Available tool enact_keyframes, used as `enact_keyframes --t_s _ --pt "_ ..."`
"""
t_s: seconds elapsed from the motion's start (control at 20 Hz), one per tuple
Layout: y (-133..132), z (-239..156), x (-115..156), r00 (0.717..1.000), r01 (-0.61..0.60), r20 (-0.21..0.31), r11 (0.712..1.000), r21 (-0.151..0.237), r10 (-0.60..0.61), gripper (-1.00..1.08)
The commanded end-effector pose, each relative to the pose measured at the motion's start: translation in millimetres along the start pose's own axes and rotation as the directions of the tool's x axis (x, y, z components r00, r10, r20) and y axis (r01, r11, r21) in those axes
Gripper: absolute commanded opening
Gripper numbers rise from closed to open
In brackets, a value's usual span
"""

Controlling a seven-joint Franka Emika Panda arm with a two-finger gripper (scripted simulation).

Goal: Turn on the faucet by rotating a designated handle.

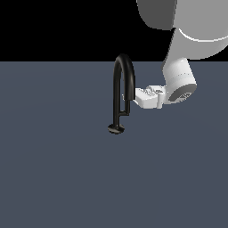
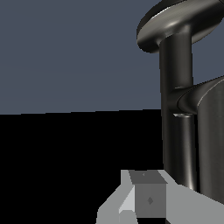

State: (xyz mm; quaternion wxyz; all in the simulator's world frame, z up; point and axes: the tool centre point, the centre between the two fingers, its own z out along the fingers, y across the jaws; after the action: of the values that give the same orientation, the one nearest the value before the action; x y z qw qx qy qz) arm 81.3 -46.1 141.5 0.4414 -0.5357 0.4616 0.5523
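A tall glossy black arched faucet (image 1: 121, 91) stands on its small round base on the flat slate-grey surface (image 1: 53, 169). My white fingers (image 1: 139, 99) reach in from the exterior view's right, level with its short black handle (image 1: 126, 111); I cannot tell how wide they stand.

A bare simulated test scene: a flat grey desk (image 1: 53, 178), black void behind, one lone faucet (image 1: 120, 93).
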Motion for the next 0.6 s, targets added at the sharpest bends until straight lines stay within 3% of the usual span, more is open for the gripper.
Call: enact_keyframes --t_s 0.0,0.55 --pt "-0.2 0.1 -0.3 1.0 0.001 0.0 1.0 0.001 -0.001 -1.0" --pt "16.1 0.1 -5.6 1.0 0.001 0.0 1.0 0.001 -0.001 -1.0"
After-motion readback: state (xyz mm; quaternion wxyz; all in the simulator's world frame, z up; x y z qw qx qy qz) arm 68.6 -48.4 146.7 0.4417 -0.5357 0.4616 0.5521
